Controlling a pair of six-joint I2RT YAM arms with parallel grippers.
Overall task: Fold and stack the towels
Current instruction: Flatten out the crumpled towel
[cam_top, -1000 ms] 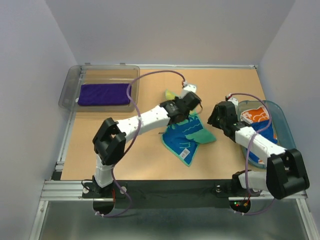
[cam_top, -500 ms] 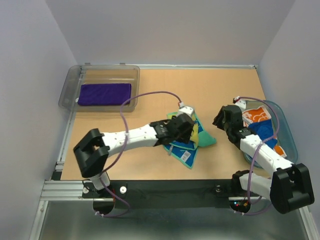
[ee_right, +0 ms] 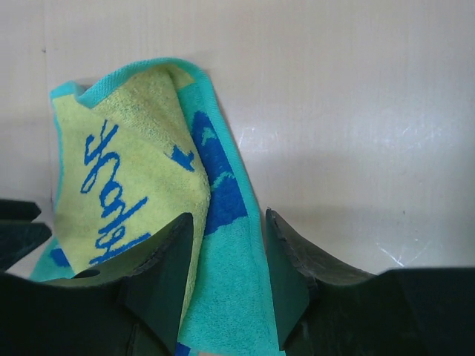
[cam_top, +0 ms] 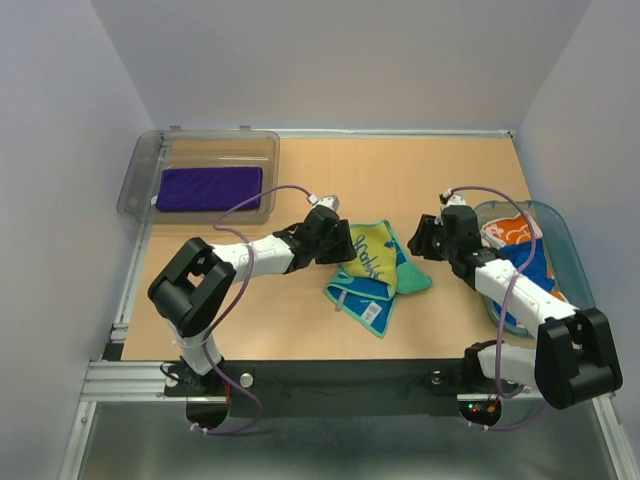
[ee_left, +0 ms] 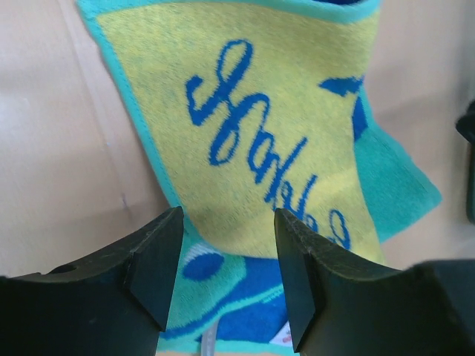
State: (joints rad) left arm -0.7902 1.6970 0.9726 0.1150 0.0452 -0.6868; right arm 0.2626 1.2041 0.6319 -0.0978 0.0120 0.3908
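The left tool no longer grips the teal towel; it now sits drawn back at the towel's left edge, jaws apart and empty. The yellow flap now lies folded flat over the blue face. The right tool is back beside the towel's right corner.

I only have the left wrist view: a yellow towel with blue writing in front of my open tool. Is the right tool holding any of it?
Observer: No, the right tool is open and empty, beside the yellow towel's right edge.
Operator: Where is the purple towel?
Observer: The purple towel lies folded flat in the clear bin, far left.
Operator: And the other two?
Observer: The white and orange towel and the blue towel lie bunched in the teal basket, on the right.
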